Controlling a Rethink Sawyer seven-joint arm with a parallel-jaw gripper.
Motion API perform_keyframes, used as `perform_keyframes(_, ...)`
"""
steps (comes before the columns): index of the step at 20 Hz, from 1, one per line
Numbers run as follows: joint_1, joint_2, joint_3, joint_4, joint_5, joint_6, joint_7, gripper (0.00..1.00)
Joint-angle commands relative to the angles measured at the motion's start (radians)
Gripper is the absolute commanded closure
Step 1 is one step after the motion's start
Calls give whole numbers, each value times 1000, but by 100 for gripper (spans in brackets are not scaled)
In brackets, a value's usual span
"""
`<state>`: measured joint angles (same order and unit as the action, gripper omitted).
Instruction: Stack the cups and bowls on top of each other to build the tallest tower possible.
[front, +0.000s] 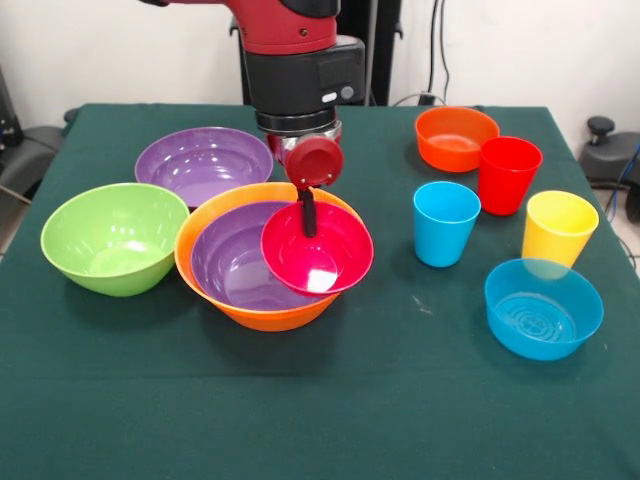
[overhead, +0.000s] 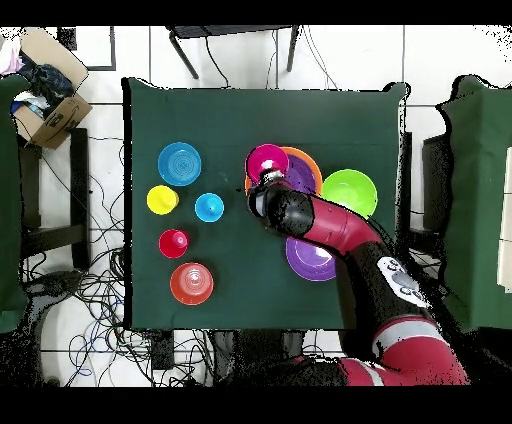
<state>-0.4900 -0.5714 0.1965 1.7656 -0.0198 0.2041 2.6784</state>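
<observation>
My gripper (front: 308, 226) is shut on the far rim of the small pink-red bowl (front: 320, 255), with one black finger (front: 309, 210) showing inside it. That bowl hangs tilted over the right side of the tower, a purple bowl (front: 228, 262) nested in the large orange bowl (front: 258, 316). In the overhead view the pink-red bowl (overhead: 267, 160) overlaps the orange bowl (overhead: 306, 166) beside the gripper (overhead: 268, 181). The blue cup (front: 445, 222), red cup (front: 508, 175) and yellow cup (front: 558, 228) stand upright to the right.
A second purple bowl (front: 200, 162) sits behind the tower and a lime green bowl (front: 112, 238) to its left. A small orange bowl (front: 455, 138) lies behind the cups, a small blue bowl (front: 543, 308) in front of them. The green cloth (front: 320, 420) covers the table.
</observation>
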Motion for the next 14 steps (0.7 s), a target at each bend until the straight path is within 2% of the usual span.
perform_keyframes(1, 4, 11, 71, 23, -63, -12, -31, 100)
perform_keyframes(8, -2, -7, 74, 28, -64, 9, -43, 100)
perform_keyframes(14, -33, -36, 86, 61, -72, 33, -65, 100)
